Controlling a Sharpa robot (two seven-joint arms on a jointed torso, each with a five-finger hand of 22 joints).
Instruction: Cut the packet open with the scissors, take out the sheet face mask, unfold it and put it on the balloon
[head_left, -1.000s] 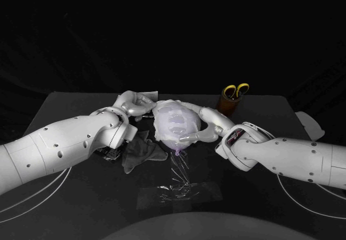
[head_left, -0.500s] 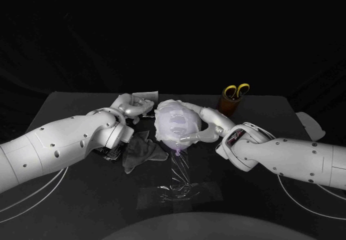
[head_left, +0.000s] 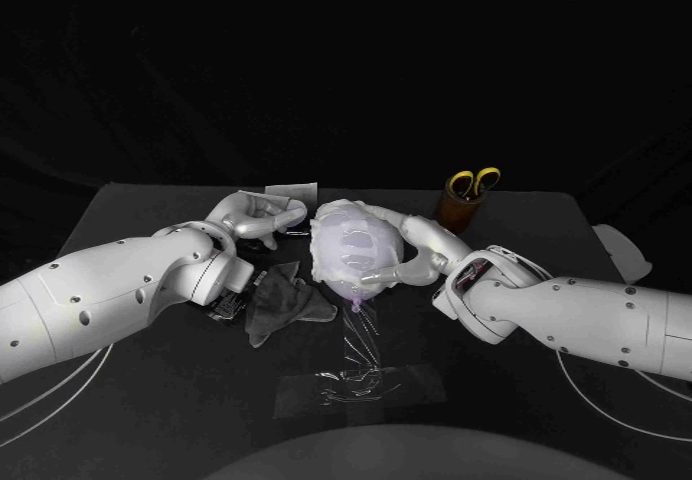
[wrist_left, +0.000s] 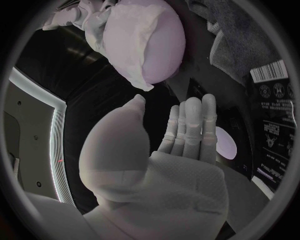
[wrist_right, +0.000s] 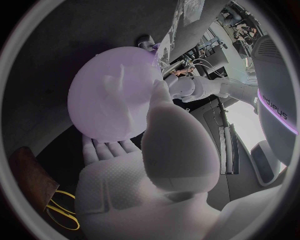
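A pale purple balloon (head_left: 351, 255) (wrist_right: 109, 100) stands over the middle of the table with the white sheet mask (head_left: 332, 225) (wrist_left: 128, 47) draped over its top and left side. My right hand (head_left: 414, 250) (wrist_right: 159, 150) cradles the balloon from the right, fingers behind it and thumb pressed on it. To the balloon's left my left hand (head_left: 257, 215) (wrist_left: 184, 130) hovers a short way off, fingers straight, holding nothing. The yellow-handled scissors (head_left: 472, 183) stand in a brown holder (head_left: 459, 209) at the back right. A black packet (wrist_left: 275, 125) with a barcode lies under my left wrist.
A dark grey cloth (head_left: 284, 302) lies left of the balloon's neck. A clear plastic stand (head_left: 361, 385) sits on the table near the front, below the balloon. A grey slip (head_left: 296, 190) lies behind my left hand. A pale object (head_left: 623, 250) sits at the table's right edge.
My left hand has drawn back leftward from the balloon and straightened its fingers. The right hand and balloon have stayed in place.
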